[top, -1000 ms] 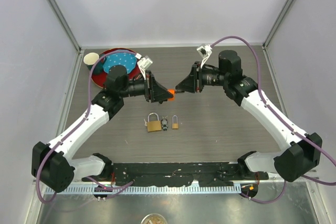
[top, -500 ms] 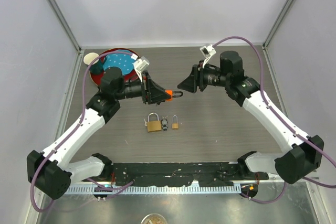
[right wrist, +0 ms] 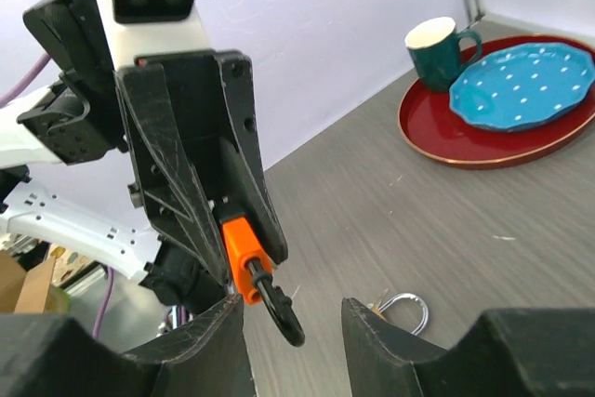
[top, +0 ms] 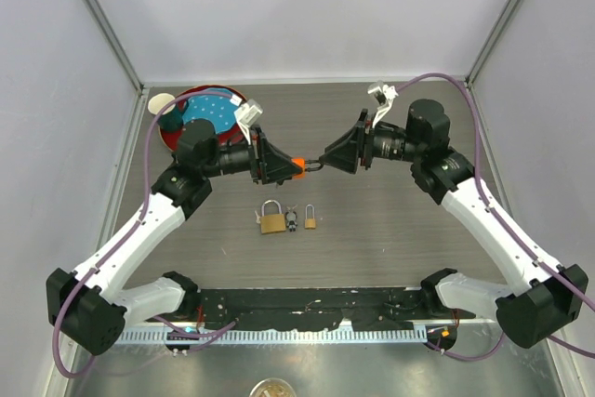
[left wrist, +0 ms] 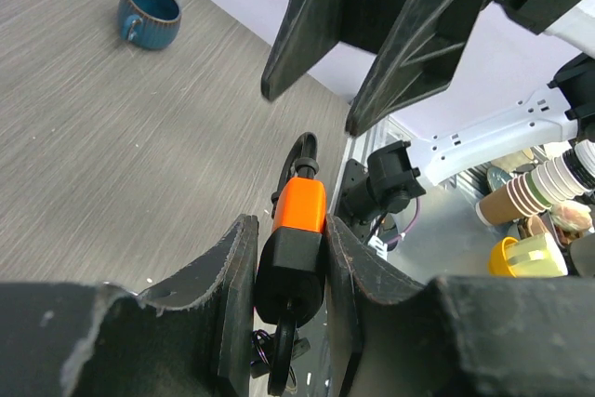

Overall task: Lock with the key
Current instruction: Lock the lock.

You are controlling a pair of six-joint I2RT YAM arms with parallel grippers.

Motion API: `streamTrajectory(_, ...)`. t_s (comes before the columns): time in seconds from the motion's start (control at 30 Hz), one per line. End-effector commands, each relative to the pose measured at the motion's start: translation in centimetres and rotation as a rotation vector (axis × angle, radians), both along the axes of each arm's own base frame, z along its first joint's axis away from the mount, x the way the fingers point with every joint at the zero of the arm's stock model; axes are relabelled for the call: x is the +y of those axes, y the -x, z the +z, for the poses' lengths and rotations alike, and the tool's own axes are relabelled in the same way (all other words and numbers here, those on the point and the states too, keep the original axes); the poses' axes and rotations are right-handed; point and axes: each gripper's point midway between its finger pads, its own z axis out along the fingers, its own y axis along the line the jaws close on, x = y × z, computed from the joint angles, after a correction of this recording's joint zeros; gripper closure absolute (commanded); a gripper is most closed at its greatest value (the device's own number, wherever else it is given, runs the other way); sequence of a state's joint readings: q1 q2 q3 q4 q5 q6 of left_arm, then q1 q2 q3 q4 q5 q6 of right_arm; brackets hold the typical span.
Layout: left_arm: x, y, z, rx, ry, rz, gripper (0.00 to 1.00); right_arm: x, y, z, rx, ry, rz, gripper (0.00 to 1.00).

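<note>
An orange and black padlock (left wrist: 299, 216) is held above the table, and my left gripper (left wrist: 290, 234) is shut on its body. Its black shackle (right wrist: 284, 309) points toward the right arm. A black key head (left wrist: 284, 360) sticks out of the lock's rear end. My right gripper (right wrist: 290, 311) is open, its fingers either side of the shackle tip without touching it. From above, the left gripper (top: 294, 166) and the right gripper (top: 324, 159) meet nose to nose over the table's middle, with the lock (top: 299, 166) between them.
Two brass padlocks, a larger one (top: 272, 221) and a small one (top: 310, 221), lie below the grippers with keys (top: 292, 220) between them. A red tray (top: 174, 141) at the back left holds a blue plate (right wrist: 521, 86) and a dark mug (right wrist: 442, 53). A small blue cup (left wrist: 149, 16) stands on the table.
The right gripper let go of the shackle end, drew back while opening, then came in again with its fingers around the shackle. The left arm shifted slightly, still holding the lock.
</note>
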State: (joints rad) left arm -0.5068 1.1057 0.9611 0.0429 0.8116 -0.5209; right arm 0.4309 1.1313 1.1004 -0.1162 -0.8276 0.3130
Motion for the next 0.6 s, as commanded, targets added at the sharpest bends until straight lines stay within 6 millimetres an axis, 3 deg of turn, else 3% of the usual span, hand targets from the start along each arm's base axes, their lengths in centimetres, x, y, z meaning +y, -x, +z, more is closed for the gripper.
streamTrajectory(0.0,0.0,0.7,3.6,-0.101,0.086,-0.019,1.0,0.6,1.0,0.1,-0.023,-0.025,0.089,0.49)
streamTrajectory(0.23,-0.1,0.8,4.0,-0.099,0.096,-0.036,1.0,0.6,1.3,-0.4,-0.027,-0.017,0.11,0.55)
streamTrajectory(0.43,-0.2,0.8,4.0,-0.092,0.101,-0.04,1.0,0.9,1.9,0.4,-0.031,-0.067,0.146,0.61)
streamTrajectory(0.53,-0.2,1.0,4.3,-0.097,0.111,-0.047,1.0,1.0,2.0,0.3,-0.018,-0.071,0.159,0.67)
streamTrajectory(0.57,-0.2,1.1,4.4,-0.099,0.113,-0.048,1.0,1.1,2.1,0.3,-0.013,-0.072,0.169,0.75)
